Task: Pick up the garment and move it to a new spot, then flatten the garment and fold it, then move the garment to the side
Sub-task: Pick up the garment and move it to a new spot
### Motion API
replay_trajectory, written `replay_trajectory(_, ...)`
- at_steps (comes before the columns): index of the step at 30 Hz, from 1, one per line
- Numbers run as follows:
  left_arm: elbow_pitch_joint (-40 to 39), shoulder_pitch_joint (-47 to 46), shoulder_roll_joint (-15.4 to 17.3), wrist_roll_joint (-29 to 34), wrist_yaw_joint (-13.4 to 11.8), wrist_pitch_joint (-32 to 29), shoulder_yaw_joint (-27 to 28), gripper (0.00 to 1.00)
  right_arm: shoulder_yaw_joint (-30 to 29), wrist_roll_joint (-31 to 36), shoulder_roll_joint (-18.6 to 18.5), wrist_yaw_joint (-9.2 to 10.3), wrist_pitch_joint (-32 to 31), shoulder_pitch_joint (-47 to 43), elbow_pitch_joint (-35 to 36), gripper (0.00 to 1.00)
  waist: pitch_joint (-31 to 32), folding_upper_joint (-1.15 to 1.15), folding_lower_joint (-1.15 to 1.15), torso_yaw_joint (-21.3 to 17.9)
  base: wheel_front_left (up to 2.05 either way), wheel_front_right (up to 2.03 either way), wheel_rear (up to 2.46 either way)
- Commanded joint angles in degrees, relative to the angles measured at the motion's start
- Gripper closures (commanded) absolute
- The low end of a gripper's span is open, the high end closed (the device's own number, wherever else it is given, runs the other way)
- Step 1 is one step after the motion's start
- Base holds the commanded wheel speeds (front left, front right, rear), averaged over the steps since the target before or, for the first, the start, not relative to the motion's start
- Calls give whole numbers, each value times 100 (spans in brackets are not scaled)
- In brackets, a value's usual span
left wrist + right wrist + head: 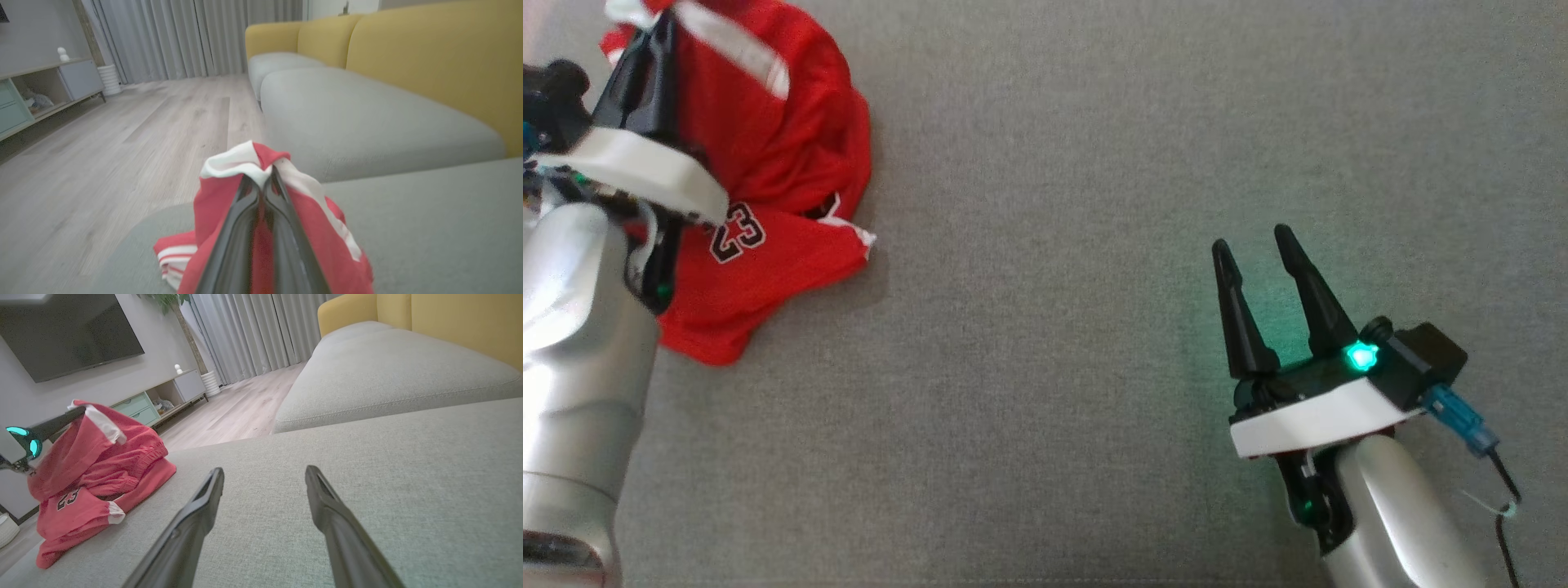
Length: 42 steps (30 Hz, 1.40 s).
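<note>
Garment (784,131) bunched far left, pinched by left gripper (261,183)
Right gripper (1252,242) gapes empty, well apart (left arm's job, clearly).

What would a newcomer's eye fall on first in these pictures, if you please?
The crumpled red garment on the grey sofa seat at the head view's upper left, a white-edged fold pinched in the shut left pincer. Next, the right pincer, open and empty above the seat at lower right.

Garment (784,139) lies bunched at upper left on grey cushion (1054,245), "23" showing. L gripper (658,37) pinches its white-trimmed top edge. R gripper (1252,238) at lower right, fingers apart, well apart from garment.
</note>
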<state>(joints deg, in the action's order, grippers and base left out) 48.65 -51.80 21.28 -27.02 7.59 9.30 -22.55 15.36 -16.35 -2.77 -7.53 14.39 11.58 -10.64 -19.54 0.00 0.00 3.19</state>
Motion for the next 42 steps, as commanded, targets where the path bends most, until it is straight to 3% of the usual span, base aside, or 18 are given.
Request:
replay_trajectory(1, -419, -272, 201, -121, -10, 259, 116, 100, 107, -87, -10, 4, 61, -48, 123, 0, 379, 0, 0, 14, 0, 0, 0)
replay_trajectory(8, -1463, -112, 56, -365, -10, 454, 100, 100, 69, -242, -10, 4, 61, -213, 110, 0, 888, 0, 0, -23, 0, 0, 0)
replay_trajectory(12, -2165, 111, 6, -418, -11, 226, -93, 100, 52, -323, -10, 4, 61, -275, 106, 0, 1025, 0, 0, -150, 0, 0, 0)
replay_trajectory(20, -3402, 401, -436, -521, -242, -295, -458, 100, 80, -475, -10, 4, 61, -180, 221, 0, 903, 0, 0, -911, 0, 0, 0)
replay_trajectory(27, -3732, 112, -1081, -406, -445, -262, -779, 100, 90, -648, -10, 4, 61, -50, 387, 0, 647, 0, 0, -1743, 0, 0, 0)
replay_trajectory(33, -3277, 60, -1598, -231, -437, -301, -1436, 100, 41, -766, -10, 4, 61, -13, 531, 0, 415, 0, 0, -2215, 0, 0, 0)
replay_trajectory(34, -3120, 115, -1625, -173, -419, -354, -1598, 64, 37, -787, -10, 4, 61, -8, 546, 0, 393, 0, 0, -2269, 0, 0, 0)
replay_trajectory(35, -2968, 191, -1649, -142, -413, -379, -1722, 7, 31, -818, -10, 4, 61, -6, 561, 0, 376, 0, 0, -2309, 0, 0, 0)
replay_trajectory(36, -2814, 269, -1667, -109, -407, -408, -1843, 0, 13, -858, -10, 4, 61, -10, 576, 0, 359, 0, 0, -2329, 0, 0, 0)
replay_trajectory(42, -2262, 495, -1679, 48, -373, -154, -2159, 0, -111, -861, -10, 4, 61, -60, 610, 0, 365, 0, 0, -2098, 0, 0, 0)
